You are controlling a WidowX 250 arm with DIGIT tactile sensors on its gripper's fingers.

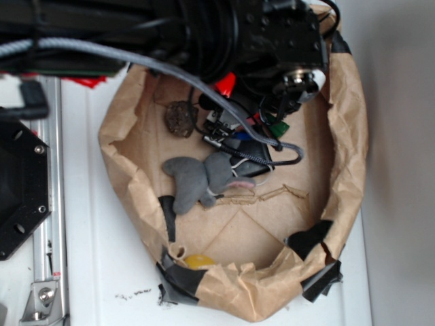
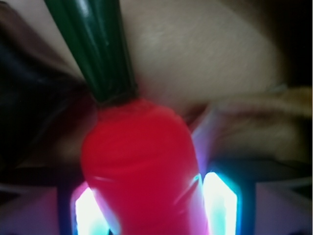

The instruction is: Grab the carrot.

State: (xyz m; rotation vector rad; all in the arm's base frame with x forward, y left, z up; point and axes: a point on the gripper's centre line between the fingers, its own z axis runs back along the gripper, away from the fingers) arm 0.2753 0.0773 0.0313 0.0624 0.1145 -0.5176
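The carrot (image 2: 139, 161) fills the wrist view: a glossy orange-red body with a dark green ridged stem (image 2: 98, 44) pointing up and away. My gripper (image 2: 156, 208) has its two glowing pads (image 2: 220, 205) pressed against both sides of the carrot's body, so it is shut on it. In the exterior view the arm covers the back of the brown paper basin. Only an orange-red bit of the carrot (image 1: 226, 85) and a green bit (image 1: 275, 126) show under the arm and cables. The gripper (image 1: 245, 132) is mostly hidden there.
A grey plush (image 1: 200, 178) lies mid-basin. A dark brown lump (image 1: 181, 117) sits at the back left. A small yellow round thing (image 1: 198, 261) lies at the front rim. The crumpled paper wall (image 1: 350, 136) with black tape rings everything. A metal rail (image 1: 49, 204) stands at left.
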